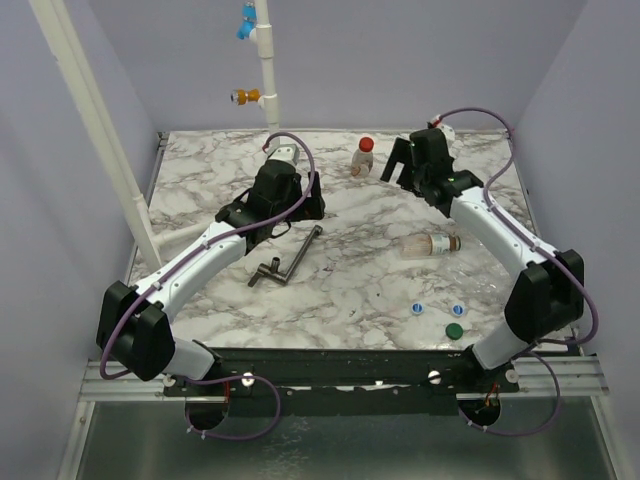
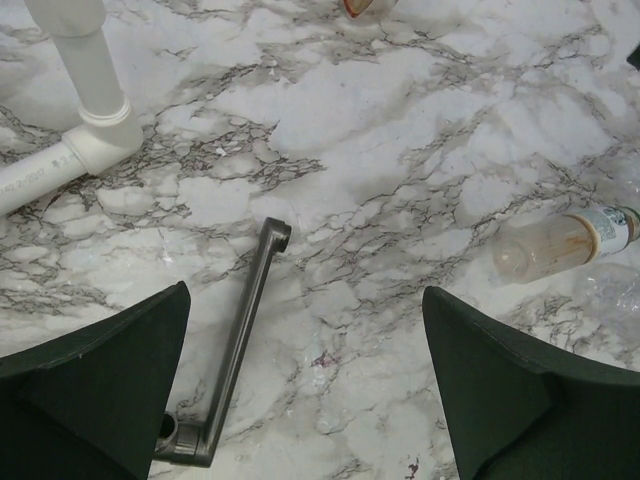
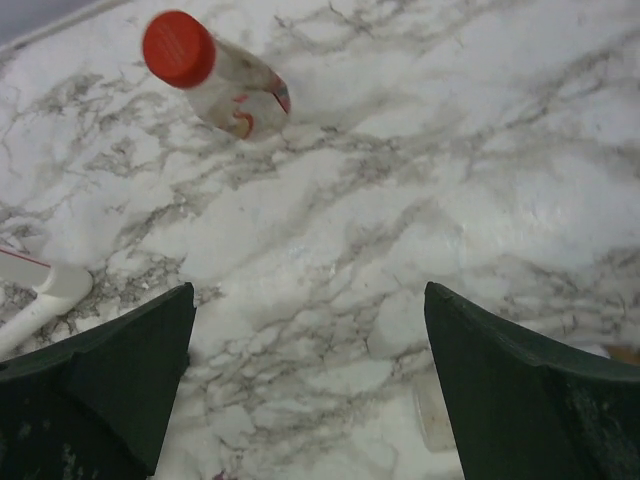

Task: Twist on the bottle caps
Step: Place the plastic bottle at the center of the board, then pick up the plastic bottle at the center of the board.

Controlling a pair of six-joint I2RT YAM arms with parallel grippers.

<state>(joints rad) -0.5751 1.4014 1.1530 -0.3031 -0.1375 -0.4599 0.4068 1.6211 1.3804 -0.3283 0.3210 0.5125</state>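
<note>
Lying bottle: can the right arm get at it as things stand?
Probably yes: the lying bottle rests on the table beside that arm with nothing over it, and the right claw is open and empty.

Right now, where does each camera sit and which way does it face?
Top external: above, behind left arm and right arm, both shown, looking down on marble table.
Left wrist: on left arm, facing down at metal handle, lying bottle; left pincer shows.
Right wrist: on right arm, facing red-capped bottle; right pincer shows.
Shared: top and right wrist see that bottle.
</note>
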